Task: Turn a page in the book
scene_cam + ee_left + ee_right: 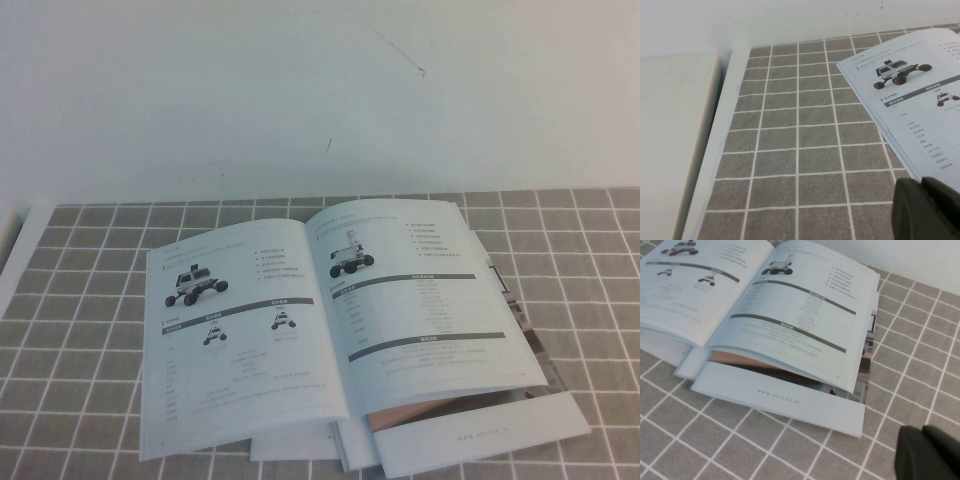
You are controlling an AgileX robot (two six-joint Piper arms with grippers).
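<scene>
Bright even light, soft focus, faint shadows

Tiled mat (90, 300) w/ brochures (480, 430)

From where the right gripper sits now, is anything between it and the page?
Nothing visible. The right gripper hangs over bare checked cloth, near the page's free edge. Only brochures lie under the book. The left gripper is off the book's other side.
</scene>
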